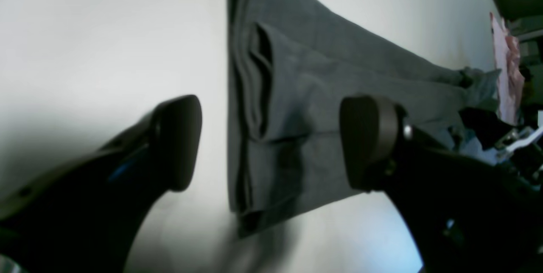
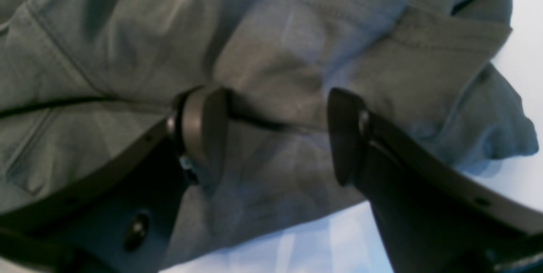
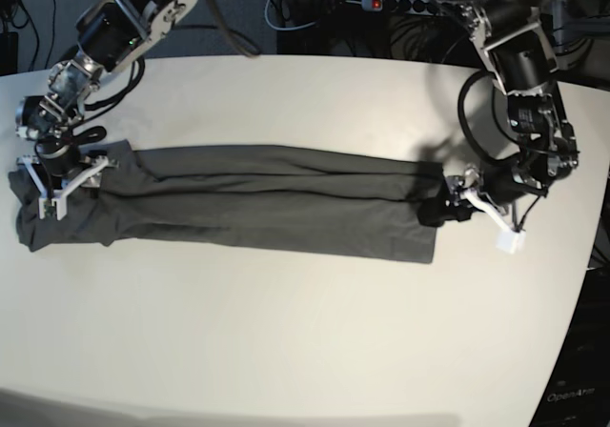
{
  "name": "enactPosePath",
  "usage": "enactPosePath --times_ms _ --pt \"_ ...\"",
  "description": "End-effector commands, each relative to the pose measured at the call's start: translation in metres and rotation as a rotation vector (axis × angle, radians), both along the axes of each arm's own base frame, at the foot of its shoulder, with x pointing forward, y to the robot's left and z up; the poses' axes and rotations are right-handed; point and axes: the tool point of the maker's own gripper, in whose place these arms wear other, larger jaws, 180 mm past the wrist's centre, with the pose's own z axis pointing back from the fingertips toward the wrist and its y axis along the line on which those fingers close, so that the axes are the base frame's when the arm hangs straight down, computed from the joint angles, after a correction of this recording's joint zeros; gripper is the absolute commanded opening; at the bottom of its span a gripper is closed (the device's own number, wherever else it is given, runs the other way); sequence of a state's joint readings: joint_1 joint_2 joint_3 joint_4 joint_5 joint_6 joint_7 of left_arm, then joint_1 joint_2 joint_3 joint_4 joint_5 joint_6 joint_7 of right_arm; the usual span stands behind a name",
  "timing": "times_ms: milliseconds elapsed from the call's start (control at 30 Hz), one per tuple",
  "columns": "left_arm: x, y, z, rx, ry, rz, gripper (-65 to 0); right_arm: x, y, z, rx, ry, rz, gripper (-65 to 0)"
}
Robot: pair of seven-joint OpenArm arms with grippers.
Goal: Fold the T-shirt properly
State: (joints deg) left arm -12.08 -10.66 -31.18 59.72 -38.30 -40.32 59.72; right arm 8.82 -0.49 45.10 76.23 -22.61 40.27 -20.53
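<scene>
Surface: one broad, smooth off-white desk [image 3: 305, 351] with a rounded front edge, bare apart from the cloth and the two arms. Room: beyond the far edge, a dark floor strewn with black cables, and one black power strip [image 3: 405, 5] with a red switch; a blue object at the top of the base view is cut off by the frame and cannot be identified. Garment: one plain dark grey soft-fabric T-shirt [image 3: 267, 203], folded lengthwise into a long narrow band lying flat across the desk, running from the near-left edge of the base view to right of centre. Its left end is bunched and rumpled, its right end squarely cut. No neck label is visible. Arms: two, black and jointed. Left claw [image 1: 271, 141]: one, at the right end of the band in the base view, its two dark fingers spread wide, one over bare desk and one over the cloth, nothing between them. Right claw [image 2: 275, 133]: one, at the bunched left end, fingers spread apart over a fold in the fabric; whether the tips touch the cloth cannot be told. Hard to make out: a pinkish blurred shape [image 1: 507, 65] at the far right edge of the left wrist view, unidentifiable.
</scene>
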Motion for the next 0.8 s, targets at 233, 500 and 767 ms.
enactPosePath --times_ms 233,500,767 --pt "0.007 -0.009 -0.003 0.043 -0.005 -0.002 -16.4 0.009 -0.009 0.015 -0.026 -0.048 -0.008 -30.6" --pt "0.011 -0.021 -0.003 0.034 -0.01 -0.011 -16.4 0.004 -0.01 0.013 -0.03 -0.038 -0.005 -30.6" --pt "0.014 -0.03 -0.001 0.016 -0.018 -0.017 -16.6 0.005 -0.009 0.013 -0.031 -0.039 -0.004 -30.6"
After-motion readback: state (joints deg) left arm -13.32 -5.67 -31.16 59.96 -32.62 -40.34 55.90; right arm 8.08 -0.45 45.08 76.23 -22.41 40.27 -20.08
